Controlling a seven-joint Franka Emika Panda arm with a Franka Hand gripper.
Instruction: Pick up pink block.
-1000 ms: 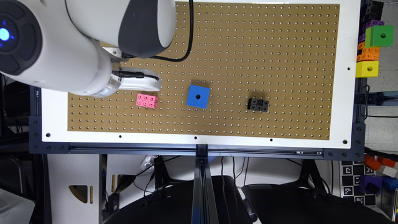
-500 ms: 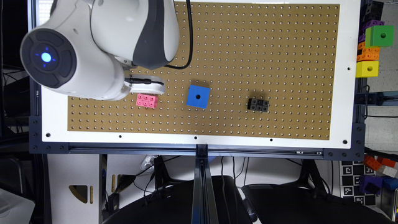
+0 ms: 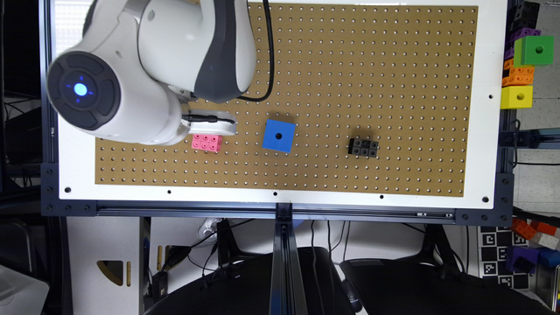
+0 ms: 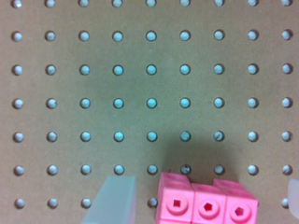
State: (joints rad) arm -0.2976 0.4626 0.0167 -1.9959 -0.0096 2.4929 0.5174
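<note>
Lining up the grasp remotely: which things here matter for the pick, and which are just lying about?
In the job: pink block, gripper open, a finger on each side of it.

Lying about: blue cube, black brick, both on the pegboard; green cube and yellow cube off its edge.

My arm (image 3: 175, 65) reaches in from the exterior view's upper left, wrist bent low, and my gripper (image 4: 201, 205) hangs with fingers (image 4: 112, 200) spread apart.

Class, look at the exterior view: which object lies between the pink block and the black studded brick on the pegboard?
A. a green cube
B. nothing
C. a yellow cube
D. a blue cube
D: the blue cube sits between the pink block and the black brick.
</note>
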